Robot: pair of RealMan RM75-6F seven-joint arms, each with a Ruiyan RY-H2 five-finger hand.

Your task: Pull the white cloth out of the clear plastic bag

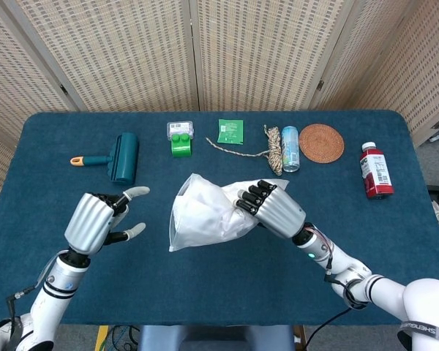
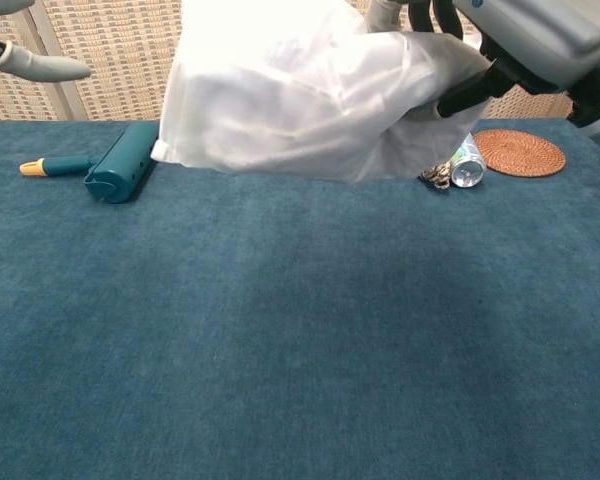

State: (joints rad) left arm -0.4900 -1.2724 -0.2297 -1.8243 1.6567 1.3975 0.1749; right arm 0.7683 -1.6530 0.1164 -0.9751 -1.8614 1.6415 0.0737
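Behind blue-carpeted table [image 1: 205, 285], woven folding screens [image 1: 132, 51] stand.

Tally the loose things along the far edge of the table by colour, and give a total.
Teal: 1, lint roller
Green: 2, block, packet
Tan: 2, twine, woven coaster
Pale blue: 1, can
Red: 1, bottle
Clear: 1, box
Total: 8

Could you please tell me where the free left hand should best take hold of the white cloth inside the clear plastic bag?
The right hand holds the clear plastic bag by one end, clear of the table. The far end points toward the left hand, so probably come from that side. Whether that end is open cannot be told; the white cloth fills it.
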